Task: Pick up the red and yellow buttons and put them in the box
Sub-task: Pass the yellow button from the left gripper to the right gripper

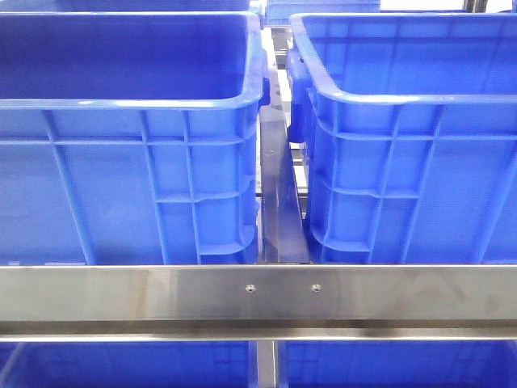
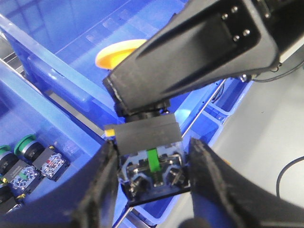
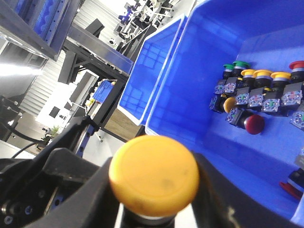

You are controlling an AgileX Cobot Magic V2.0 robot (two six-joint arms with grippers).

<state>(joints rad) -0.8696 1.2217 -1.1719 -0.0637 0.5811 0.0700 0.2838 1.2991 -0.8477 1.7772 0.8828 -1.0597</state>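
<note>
Front view shows two blue crates [image 1: 129,162] side by side, contents hidden. Left gripper [image 2: 152,183] clamps a yellow button [image 2: 149,161] (body end) whose cap [image 3: 153,178] sits between the right gripper's [image 3: 152,216] fingers. Roughly nine loose buttons [image 3: 259,97] remain unsorted: greens, yellows, reds.

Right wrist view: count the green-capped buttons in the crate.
2. One green-capped button ends the row of buttons in the blue crate; the other stands beside it, next to a yellow-capped one. More may lie outside the frame.
</note>
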